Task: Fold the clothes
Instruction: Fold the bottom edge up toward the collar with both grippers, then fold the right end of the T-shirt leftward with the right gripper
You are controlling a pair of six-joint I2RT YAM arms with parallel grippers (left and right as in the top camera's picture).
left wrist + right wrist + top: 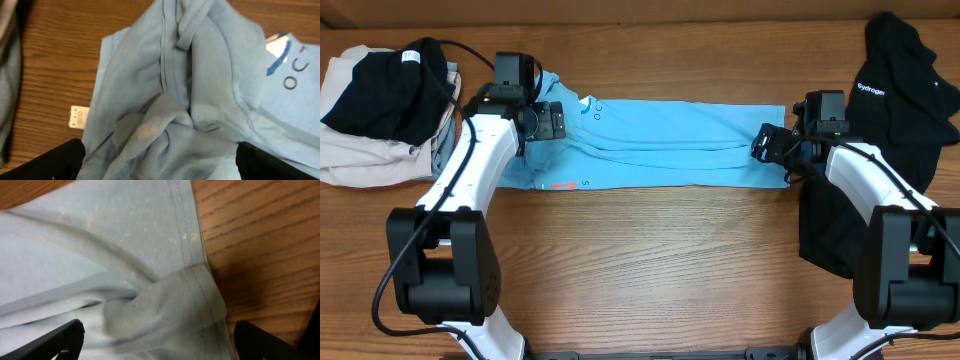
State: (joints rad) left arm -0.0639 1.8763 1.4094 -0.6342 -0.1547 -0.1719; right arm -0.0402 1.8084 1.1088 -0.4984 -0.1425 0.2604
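Note:
The sky-blue T-shirt point(660, 140) lies across the middle of the table, folded into a long strip, with dark lettering near its left end and a bit of orange-pink print point(560, 186) at the front edge. My left gripper point(548, 120) is over the collar end, open, with bunched blue fabric point(170, 100) between its spread fingers point(160, 165). My right gripper point(770, 145) is at the hem end, open, its fingers point(160, 340) straddling a bunched hem fold point(170, 305). A black top with a white logo point(900, 85) lies at the far right.
A black garment point(390, 75) rests on a beige one point(360, 155) at the far left. More black cloth point(825, 225) lies under my right arm. A small white tag point(79, 117) lies on the wood beside the shirt's left end.

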